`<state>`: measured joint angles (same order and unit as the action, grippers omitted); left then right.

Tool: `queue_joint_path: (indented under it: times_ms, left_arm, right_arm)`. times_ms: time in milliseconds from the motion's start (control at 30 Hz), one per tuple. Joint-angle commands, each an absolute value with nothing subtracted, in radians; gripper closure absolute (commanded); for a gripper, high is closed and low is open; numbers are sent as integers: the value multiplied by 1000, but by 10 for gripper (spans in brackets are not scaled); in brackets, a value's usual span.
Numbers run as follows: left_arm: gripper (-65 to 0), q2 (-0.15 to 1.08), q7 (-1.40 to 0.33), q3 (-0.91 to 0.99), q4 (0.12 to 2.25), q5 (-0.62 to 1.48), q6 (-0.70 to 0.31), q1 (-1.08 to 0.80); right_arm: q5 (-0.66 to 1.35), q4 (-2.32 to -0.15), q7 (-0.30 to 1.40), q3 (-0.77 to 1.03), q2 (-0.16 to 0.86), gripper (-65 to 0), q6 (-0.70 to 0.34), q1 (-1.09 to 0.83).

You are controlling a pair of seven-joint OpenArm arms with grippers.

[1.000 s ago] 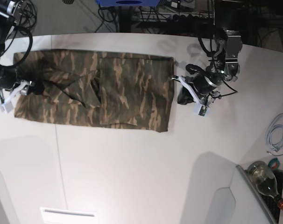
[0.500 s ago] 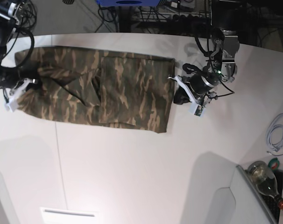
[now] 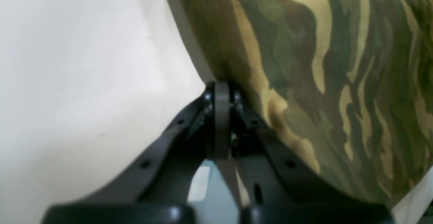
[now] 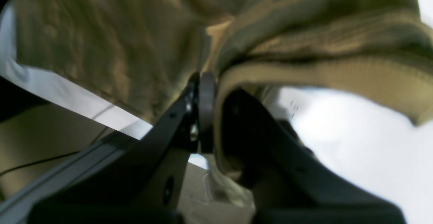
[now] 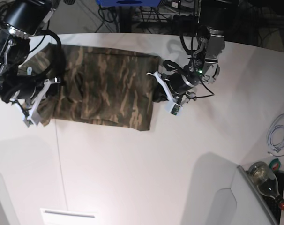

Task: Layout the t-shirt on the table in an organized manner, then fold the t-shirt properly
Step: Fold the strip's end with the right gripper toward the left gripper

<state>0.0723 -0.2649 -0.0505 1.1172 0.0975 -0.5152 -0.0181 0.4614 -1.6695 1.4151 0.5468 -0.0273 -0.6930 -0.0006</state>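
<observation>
- Near edge of the counter (image 5: 132,178): bare white, with a thin dark seam running from the near edge towards the shirt. A bottle (image 5: 266,180) and a coiled cable (image 5: 279,133) sit off by the near right corner, well clear of the work.
- Middle to far part: the shirt (image 5: 109,89) lies as a flat camouflage panel, closer to the far edge and the left side than to the near edge. Its left end is bunched and lifted, the rest lies flat on the counter.
- Right end effector (image 4: 206,115) at the shirt's left end: its jaws are closed on cloth, with the tan ribbed neck band (image 4: 304,71) caught right beside them. My reading is that it pinches at the collar so that end can be carried over the body.
- Left end effector (image 3: 221,122) at the shirt's right edge: the jaws are pressed together at the hem; the wrist view shows cloth touching them, though whether any is actually caught I cannot tell. Holding that edge would keep the panel taut while the other end travels.
- Judged from this, layout looks done and a crosswise fold is in hand; the risk is the bunched left end landing wrinkled.
</observation>
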Motion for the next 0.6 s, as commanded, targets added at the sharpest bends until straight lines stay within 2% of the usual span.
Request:
queue_joint_path:
  times_ms: [0,167,567]
  left_arm:
    - [0,70,-262,-56,1133,97,-519,-7]
    - [0,36,-263,-58,1136,91,-519,-7]
    - [0,24,-263,-116,1136,97,-519,-7]
  right_arm:
    - [486,-1716,1396,544,-39,-8,-698,16]
    - [484,-1747,1396,430,-84,-8,-698,16]
    - [484,-1745,1396,387,-120,-8,-698,-2]
